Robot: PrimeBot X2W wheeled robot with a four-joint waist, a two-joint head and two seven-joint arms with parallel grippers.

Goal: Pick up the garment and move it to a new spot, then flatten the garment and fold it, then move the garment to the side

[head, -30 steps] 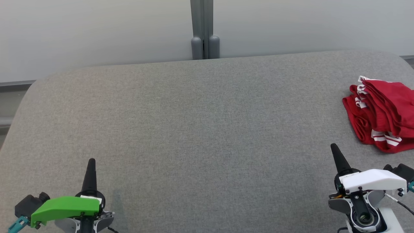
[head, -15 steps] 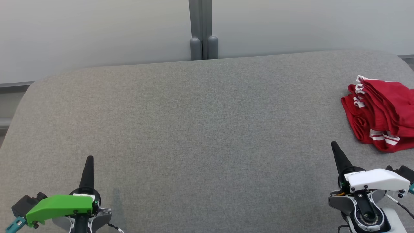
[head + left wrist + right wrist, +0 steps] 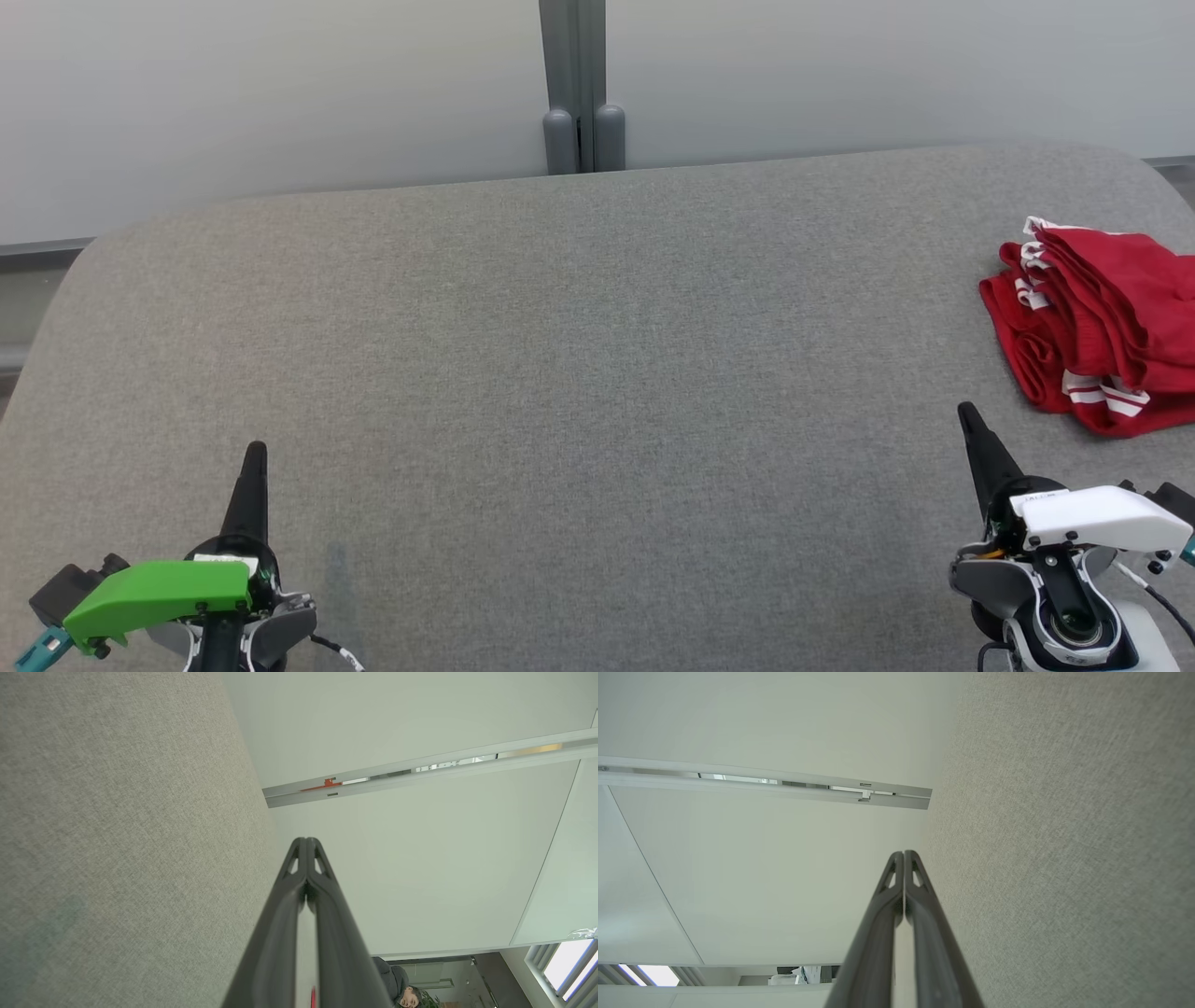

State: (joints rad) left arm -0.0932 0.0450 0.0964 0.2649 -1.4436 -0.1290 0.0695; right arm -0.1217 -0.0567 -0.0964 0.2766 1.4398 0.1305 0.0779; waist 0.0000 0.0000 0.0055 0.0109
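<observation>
Lying folded at the right edge of the head view, the red garment (image 3: 1092,327) with white stripes rests on the grey padded surface (image 3: 579,373), and part of it is cut off by the frame. My right pincer (image 3: 966,413) hangs at lower right, below and to the left of the stack and apart from it. Its two dark fingers are pressed together to one point and grip nothing. My left pincer (image 3: 254,453), at lower left and well apart from the cloth, is likewise pinched closed and empty.

I judge the cloth light, soft and limp. It should sag and drape from whatever point I lift, and its folded layers may slide over one another, so a shallow pinch could catch only the top ply. The best hold looks to be the raised ridge of folds at the stack's upper left, or the striped hem at its lower edge nearest my right fingers. I would need to spread those fingers first.
</observation>
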